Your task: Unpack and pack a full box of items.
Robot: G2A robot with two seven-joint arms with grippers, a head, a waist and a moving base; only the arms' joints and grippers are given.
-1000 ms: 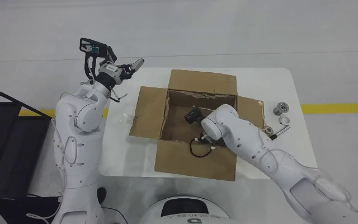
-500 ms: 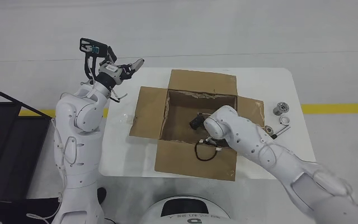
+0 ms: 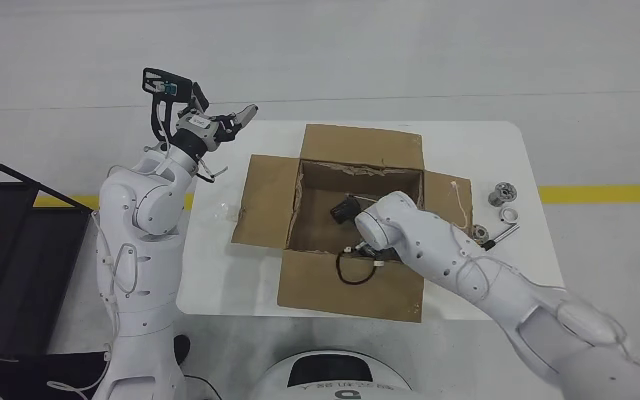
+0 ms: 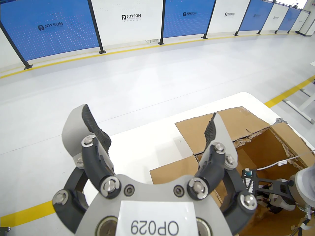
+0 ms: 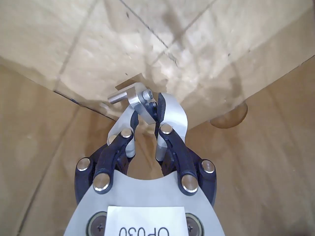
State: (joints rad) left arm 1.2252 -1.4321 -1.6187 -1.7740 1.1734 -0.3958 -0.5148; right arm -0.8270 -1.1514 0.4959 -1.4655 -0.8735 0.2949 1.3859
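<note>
An open cardboard box (image 3: 350,150) stands mid-table with its flaps spread out. My right arm reaches down into it, its wrist (image 3: 345,208) near the box's middle. Inside, my right gripper (image 5: 146,110) is shut on a small metal bracket (image 5: 137,100) with a pin and a screw, close to the cardboard floor and wall. My left gripper (image 4: 150,116) is held open and empty above the table's far left corner (image 3: 240,115), away from the box (image 4: 246,124).
Several metal parts lie on the white table (image 3: 470,140) right of the box: a round spool (image 3: 503,193), a ring (image 3: 508,213) and a bracket with a rod (image 3: 497,235). A small clear item (image 3: 222,212) lies left of the box.
My right arm's wrist shifted slightly toward the near right inside the box, then back toward the middle. The left arm has stayed still.
</note>
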